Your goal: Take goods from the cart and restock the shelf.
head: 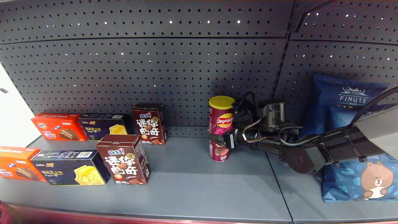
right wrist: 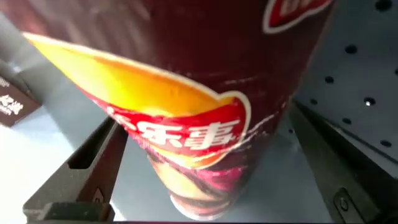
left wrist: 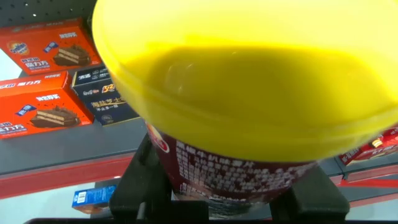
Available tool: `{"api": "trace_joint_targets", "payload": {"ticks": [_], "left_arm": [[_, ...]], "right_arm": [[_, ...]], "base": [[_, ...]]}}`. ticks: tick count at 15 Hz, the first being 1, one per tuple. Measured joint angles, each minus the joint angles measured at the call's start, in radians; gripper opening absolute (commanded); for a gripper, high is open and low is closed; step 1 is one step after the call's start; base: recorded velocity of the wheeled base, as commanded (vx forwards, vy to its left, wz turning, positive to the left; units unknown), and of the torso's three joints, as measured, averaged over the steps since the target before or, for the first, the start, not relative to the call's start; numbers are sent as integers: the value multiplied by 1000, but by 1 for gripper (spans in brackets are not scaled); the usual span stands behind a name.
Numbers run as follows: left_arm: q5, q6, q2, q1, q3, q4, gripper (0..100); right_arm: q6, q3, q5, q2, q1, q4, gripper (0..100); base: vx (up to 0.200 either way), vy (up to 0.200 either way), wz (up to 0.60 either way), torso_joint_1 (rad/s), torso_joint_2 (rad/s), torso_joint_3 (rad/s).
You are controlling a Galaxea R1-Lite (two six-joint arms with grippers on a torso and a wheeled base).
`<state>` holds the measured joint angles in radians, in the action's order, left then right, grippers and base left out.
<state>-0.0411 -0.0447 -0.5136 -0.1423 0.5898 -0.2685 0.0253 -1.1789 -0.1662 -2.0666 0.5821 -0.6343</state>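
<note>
The place was recognised as a shop. A grey metal shelf (head: 192,186) was backed by dark perforated panels (head: 155,68) of the kind fitted in stores, and its front edge was finished with a red strip (left wrist: 56,177). Packaged snacks were set out on it by kind, two deep and faces forward: orange boxes (head: 59,127), dark blue boxes (head: 102,126) and brown boxes (head: 149,123). A crisp can (head: 221,127) was stood upright alongside, and large blue snack bags (head: 342,102) were leaned against the back.
</note>
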Motion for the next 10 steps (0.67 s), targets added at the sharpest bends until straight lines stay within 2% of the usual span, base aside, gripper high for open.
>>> {"api": "trace_joint_targets", "payload": {"ticks": [7, 8, 10], "left_arm": [[2, 0, 5, -1, -2, -1, 0], [2, 0, 5, -1, -2, -1, 0], [2, 0, 5, 0, -2, -1, 0]], "right_arm": [[-35, -7, 5, -40, 20, -44, 100], [-37, -7, 2, -43, 22, -46, 0], [-38, -7, 0, -47, 25, -68, 0]], "base": [[0, 0, 0, 0, 0, 0], [0, 0, 0, 0, 0, 0], [0, 0, 0, 0, 0, 0]]}}
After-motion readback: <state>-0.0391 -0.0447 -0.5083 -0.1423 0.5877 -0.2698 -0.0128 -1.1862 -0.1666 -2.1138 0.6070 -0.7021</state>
